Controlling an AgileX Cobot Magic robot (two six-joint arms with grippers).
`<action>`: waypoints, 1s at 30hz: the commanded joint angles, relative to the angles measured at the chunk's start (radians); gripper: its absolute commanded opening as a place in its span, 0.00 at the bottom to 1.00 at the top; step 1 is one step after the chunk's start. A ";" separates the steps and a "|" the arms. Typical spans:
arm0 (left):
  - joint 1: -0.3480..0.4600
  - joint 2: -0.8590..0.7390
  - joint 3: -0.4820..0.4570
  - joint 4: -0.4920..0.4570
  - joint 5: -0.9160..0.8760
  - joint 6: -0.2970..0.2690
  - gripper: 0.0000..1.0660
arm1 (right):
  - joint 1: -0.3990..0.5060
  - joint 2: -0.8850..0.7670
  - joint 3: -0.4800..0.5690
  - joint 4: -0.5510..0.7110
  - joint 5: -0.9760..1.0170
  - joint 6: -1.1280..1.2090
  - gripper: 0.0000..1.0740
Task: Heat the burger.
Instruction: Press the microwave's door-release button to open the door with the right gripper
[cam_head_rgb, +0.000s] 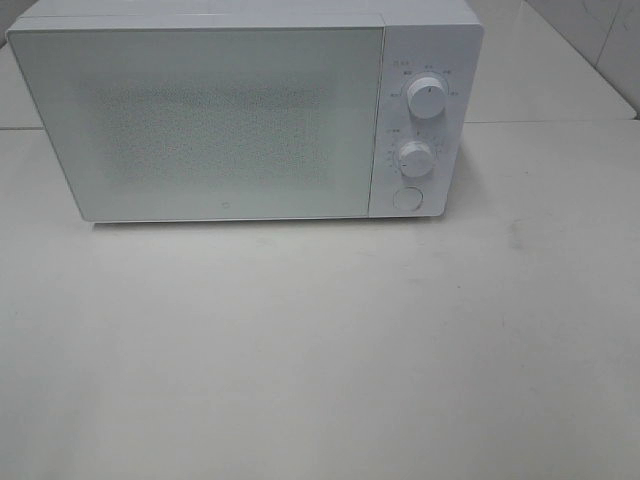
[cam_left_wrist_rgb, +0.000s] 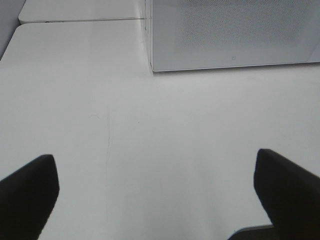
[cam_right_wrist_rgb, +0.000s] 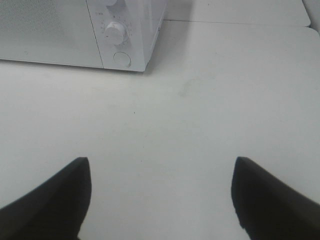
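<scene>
White bench (cam_head_rgb: 320, 360) carries a white microwave (cam_head_rgb: 245, 115) at 12 o'clock, door (cam_head_rgb: 150, 160) shut, knobs (cam_head_rgb: 427, 100) on its 3 o'clock side; left pincer (cam_left_wrist_rgb: 155, 197) and right pincer (cam_right_wrist_rgb: 160, 197) both spread wide, holding nothing; place of the burger cannot be told.

My right gripper (cam_right_wrist_rgb: 161, 167) hangs over the white table (cam_right_wrist_rgb: 200, 125), dark fingers (cam_right_wrist_rgb: 55, 200) spread wide, only tabletop between them. Ahead stands the white microwave (cam_right_wrist_rgb: 142, 30), its door shut, with a dial (cam_right_wrist_rgb: 115, 32) and a round button (cam_right_wrist_rgb: 121, 59).
</scene>
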 joint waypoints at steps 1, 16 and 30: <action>0.004 -0.015 0.002 -0.001 -0.004 -0.004 0.92 | -0.005 0.006 -0.017 -0.005 -0.045 0.000 0.70; 0.004 -0.015 0.002 -0.001 -0.004 -0.004 0.92 | -0.005 0.306 0.005 -0.005 -0.418 0.000 0.70; 0.004 -0.015 0.002 -0.001 -0.004 -0.004 0.92 | -0.005 0.659 0.005 -0.005 -0.699 0.000 0.70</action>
